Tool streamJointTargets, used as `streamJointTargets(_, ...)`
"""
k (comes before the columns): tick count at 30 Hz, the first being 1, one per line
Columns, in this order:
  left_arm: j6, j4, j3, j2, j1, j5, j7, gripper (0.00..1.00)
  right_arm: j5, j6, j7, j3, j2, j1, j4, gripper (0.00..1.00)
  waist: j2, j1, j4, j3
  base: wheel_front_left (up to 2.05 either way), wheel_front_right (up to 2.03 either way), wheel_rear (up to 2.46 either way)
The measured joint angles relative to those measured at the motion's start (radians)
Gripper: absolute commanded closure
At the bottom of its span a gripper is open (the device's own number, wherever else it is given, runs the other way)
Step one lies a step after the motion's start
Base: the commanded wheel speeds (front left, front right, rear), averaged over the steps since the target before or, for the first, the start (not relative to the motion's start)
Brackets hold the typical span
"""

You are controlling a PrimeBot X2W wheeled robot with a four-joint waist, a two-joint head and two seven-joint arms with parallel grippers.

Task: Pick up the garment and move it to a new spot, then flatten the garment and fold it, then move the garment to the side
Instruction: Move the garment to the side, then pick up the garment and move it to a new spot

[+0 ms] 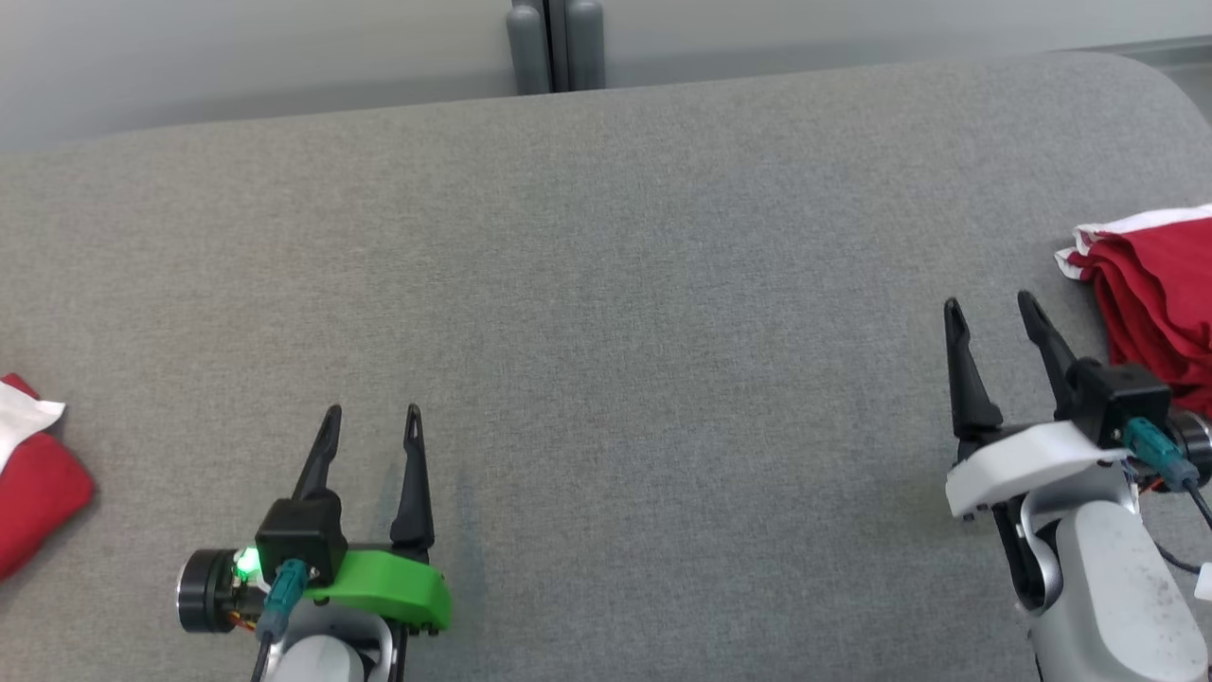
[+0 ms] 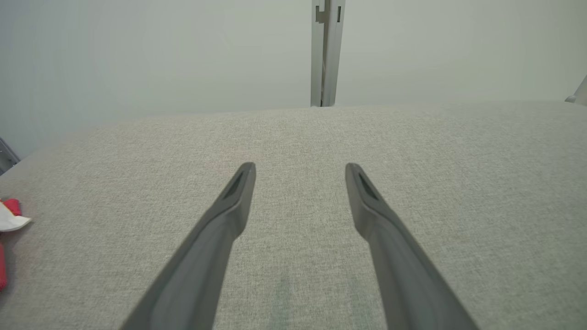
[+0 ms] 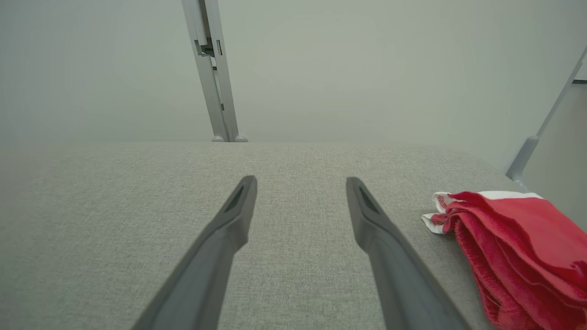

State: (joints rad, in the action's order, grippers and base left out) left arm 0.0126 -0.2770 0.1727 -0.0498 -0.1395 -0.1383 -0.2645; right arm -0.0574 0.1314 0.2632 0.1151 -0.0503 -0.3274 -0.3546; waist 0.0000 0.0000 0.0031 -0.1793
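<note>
The garment [image 1: 1150,284], red with a white trim, lay folded in a layered stack at the right edge of the worktop [image 1: 606,284], partly running out of the head view. In the right wrist view it showed as a folded stack with layered red edges. By that look, it was already folded and put to the side. The move to a new spot, the flattening, the folding and the setting aside were probably all left for the other cloth, on the left.

The right end effector [image 1: 989,301] hung over the right part of the worktop, just beside the garment but apart from it. Its fingers were spread and nothing was between them. The left end effector [image 1: 372,414] sat over the near left part of the worktop, likewise spread and empty.

A second red cloth [image 1: 33,474] with a white patch lay at the left edge of the worktop, cut off by the frame. It looked looser than the garment, perhaps bunched and not yet folded, though too little of it showed to be sure. The middle of the worktop offered a bare grey stretch for spreading, so the next step was probably a reach by the left arm to the cloth on the left.
</note>
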Motion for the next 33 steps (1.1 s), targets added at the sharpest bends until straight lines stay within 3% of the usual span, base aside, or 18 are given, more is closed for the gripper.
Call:
streamJointTargets(13, -0.007, -0.015, -0.024, 0.0, 0.135, -0.049, 0.0, 0.0, -0.077, 0.0, 0.0, -0.028, 0.001, 0.161, -0.007, 0.0, 0.0, 0.0, 0.047, 0.128, 0.0, 0.0, 0.0)
streamJointTargets(20, 0.007, -0.005, -0.028, 0.0, 0.137, -0.058, 0.0, 0.0, -0.068, 0.0, 0.0, -0.089, 0.001, 0.17, -0.012, 0.0, 0.0, -0.0001, 0.068, 0.13, 0.0, 0.0, 0.0)
streamJointTargets(27, 0.028, -0.018, -0.025, 0.001, 0.108, -0.08, 0.0, 0.0, -0.075, 0.0, 0.0, -0.128, 0.001, 0.168, -0.001, 0.0, 0.0, 0.0, 0.149, 0.108, 0.0, 0.0, 0.0)
streamJointTargets(33, 0.038, -0.037, -0.054, 0.0, 0.114, -0.089, 0.0, 0.0, -0.085, 0.0, 0.0, -0.149, 0.002, 0.169, -0.007, 0.0, 0.0, 0.0, 0.259, 0.093, 0.0, 0.0, 0.0)
